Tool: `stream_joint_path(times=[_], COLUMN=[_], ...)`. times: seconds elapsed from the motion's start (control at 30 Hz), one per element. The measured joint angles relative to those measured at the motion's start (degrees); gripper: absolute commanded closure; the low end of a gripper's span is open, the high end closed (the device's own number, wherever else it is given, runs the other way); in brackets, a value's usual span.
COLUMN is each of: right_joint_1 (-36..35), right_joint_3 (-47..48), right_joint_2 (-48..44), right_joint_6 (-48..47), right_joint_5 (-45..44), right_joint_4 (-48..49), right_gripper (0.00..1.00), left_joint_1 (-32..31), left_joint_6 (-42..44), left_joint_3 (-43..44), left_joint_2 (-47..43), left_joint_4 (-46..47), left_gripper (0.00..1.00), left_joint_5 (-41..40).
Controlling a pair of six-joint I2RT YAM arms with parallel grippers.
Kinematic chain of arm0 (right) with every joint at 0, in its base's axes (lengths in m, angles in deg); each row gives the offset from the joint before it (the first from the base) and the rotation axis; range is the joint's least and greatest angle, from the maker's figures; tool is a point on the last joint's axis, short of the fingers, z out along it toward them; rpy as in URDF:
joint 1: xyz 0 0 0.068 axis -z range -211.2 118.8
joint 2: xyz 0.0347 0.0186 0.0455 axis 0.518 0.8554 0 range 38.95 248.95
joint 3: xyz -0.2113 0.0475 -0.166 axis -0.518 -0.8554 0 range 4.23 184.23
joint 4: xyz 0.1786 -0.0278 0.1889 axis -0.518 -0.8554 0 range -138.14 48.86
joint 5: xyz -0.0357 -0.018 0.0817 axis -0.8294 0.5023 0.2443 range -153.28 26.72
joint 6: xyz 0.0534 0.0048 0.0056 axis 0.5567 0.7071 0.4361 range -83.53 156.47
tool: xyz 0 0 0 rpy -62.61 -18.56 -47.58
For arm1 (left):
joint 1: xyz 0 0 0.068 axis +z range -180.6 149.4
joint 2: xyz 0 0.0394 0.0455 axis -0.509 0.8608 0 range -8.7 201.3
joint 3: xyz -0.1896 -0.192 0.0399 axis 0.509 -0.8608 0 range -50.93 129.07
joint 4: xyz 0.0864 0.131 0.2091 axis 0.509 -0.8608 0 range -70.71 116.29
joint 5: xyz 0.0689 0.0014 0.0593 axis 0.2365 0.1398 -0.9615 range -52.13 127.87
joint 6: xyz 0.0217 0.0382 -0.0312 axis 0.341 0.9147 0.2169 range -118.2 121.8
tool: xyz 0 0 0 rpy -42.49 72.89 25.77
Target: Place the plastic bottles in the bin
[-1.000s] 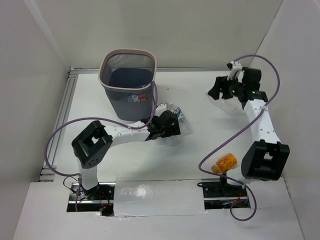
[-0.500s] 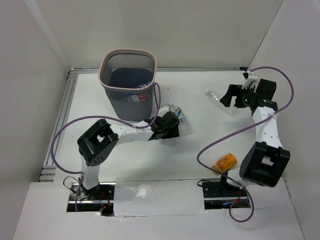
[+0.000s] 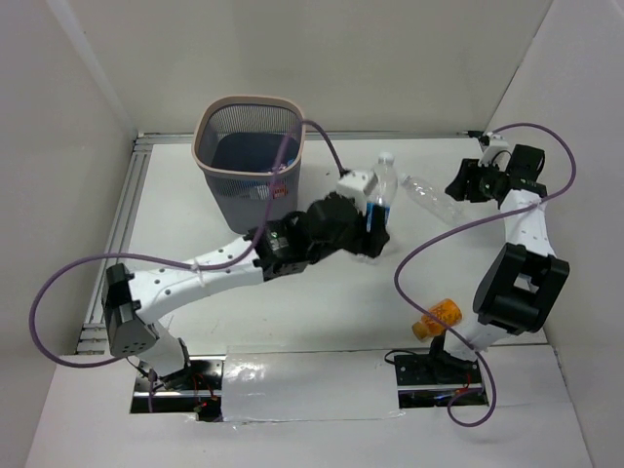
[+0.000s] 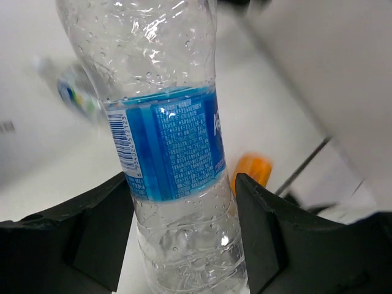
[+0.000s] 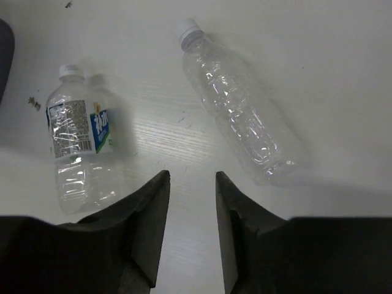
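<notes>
My left gripper [image 3: 375,232] [image 4: 182,180] is shut on a clear bottle with a blue label [image 3: 382,193] [image 4: 168,153] and holds it upright above the table, right of the bin [image 3: 249,156]. The bin is dark mesh with a pink rim and has bottles inside. My right gripper [image 3: 460,185] [image 5: 192,174] is open and empty, just right of an unlabelled clear bottle [image 3: 427,195] [image 5: 239,107] lying on the table. Another labelled bottle [image 5: 79,144] lies further left in the right wrist view. The orange bottle [image 3: 439,317] [image 4: 254,170] lies near the right arm's base.
White walls close in the table on the left, back and right. Purple cables [image 3: 434,244] loop over the table from both arms. A metal rail [image 3: 122,214] runs along the left edge.
My left arm has stretched out and lifted the blue-labelled bottle off the table, up and to the right. My right gripper has drawn back to the right, leaving the clear bottle lying.
</notes>
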Motion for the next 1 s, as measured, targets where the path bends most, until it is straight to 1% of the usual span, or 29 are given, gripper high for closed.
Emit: stream_joint_path(times=[0.03, 0.07, 0.1, 0.13, 0.17, 0.2, 0.23, 0.3, 0.33, 0.37, 0.4, 0.47, 0.5, 0.53, 0.57, 0.67, 0.7, 0.87, 0.97, 1.0], right_joint_1=[0.20, 0.44, 0.61, 0.66, 0.74, 0.81, 0.85, 0.85, 0.85, 0.85, 0.85, 0.83, 0.83, 0.70, 0.55, -0.04, -0.39, -3.06, -4.74, -5.42], right_joint_3=[0.35, 0.57, 0.57, 0.57, 0.57, 0.57, 0.57, 0.57, 0.57, 0.57, 0.57, 0.57, 0.57, 0.57, 0.59, 1.70, 2.45, 5.70, 8.46, 9.46], right_joint_2=[0.94, 1.66, 2.32, 2.75, 3.13, 3.34, 3.37, 3.37, 3.37, 3.37, 3.37, 3.48, 3.65, 4.09, 4.59, 7.78, 9.20, 14.84, 18.03, 19.21], right_joint_6=[-0.22, -0.35, -0.35, -0.33, -0.33, -0.33, -0.20, -0.68, -1.11, -2.29, -2.27, -4.02, -4.72, -5.70, -6.40, -9.16, -10.16, -15.39, -18.49, -19.41], right_joint_5=[0.35, 0.61, 0.81, 0.96, 1.03, 1.03, 0.98, 0.57, 0.28, -0.28, -0.81, -1.88, -2.36, -2.95, -3.34, -4.79, -5.09, -6.60, -7.32, -7.63], right_joint_4=[-0.11, -0.24, -0.33, -0.55, -0.72, -0.70, -0.68, -0.17, 0.15, 0.31, 0.35, 0.83, 1.20, 1.73, 2.14, 3.02, 3.02, 3.04, 3.02, 2.80], right_gripper=[0.74, 0.89, 0.90, 0.89, 0.86, 0.67, 0.53, 0.37, 0.16, 0.09, 0.07, 0.02, 0.02, 0.02, 0.02, 0.00, 0.00, 0.00, 0.00, 0.00], left_joint_1=[0.44, 1.03, 2.05, 3.17, 4.85, 6.86, 9.60, 15.69, 18.53, 21.27, 23.82, 28.35, 30.10, 31.61, 32.59, 34.47, 34.84, 35.30, 32.68, 30.67], left_joint_6=[1.42, 2.84, 4.26, 5.44, 6.62, 7.15, 7.98, 8.57, 8.72, 9.20, 9.53, 9.81, 9.86, 10.12, 10.62, 11.72, 12.04, 12.68, 14.16, 14.80], left_joint_3=[2.97, 5.64, 8.07, 9.73, 11.23, 12.35, 13.18, 13.79, 13.88, 14.10, 14.60, 16.17, 16.79, 17.14, 17.18, 17.14, 17.07, 17.03, 17.03, 16.87], left_joint_2=[-0.31, -0.59, -0.87, -1.05, -1.18, -1.18, -1.18, -1.18, -0.98, -0.63, -0.04, 1.90, 2.99, 4.13, 5.07, 7.43, 8.04, 8.26, 7.32, 6.60], left_joint_4=[0.46, 1.46, 2.38, 3.13, 4.28, 5.51, 6.49, 8.04, 8.35, 8.63, 8.72, 8.41, 8.26, 8.09, 8.02, 6.78, 6.25, 3.67, 3.17, 3.21], left_gripper=[0.85, 0.85, 0.85, 0.85, 0.83, 0.83, 0.83, 0.79, 0.77, 0.76, 0.73, 0.63, 0.56, 0.45, 0.28, 0.04, 0.01, 0.01, 0.01, 0.01], left_joint_5=[-1.07, -2.38, -3.80, -5.05, -6.36, -7.96, -9.68, -13.29, -15.06, -16.94, -18.75, -21.09, -22.03, -22.67, -23.21, -23.34, -23.21, -22.10, -21.68, -21.57])
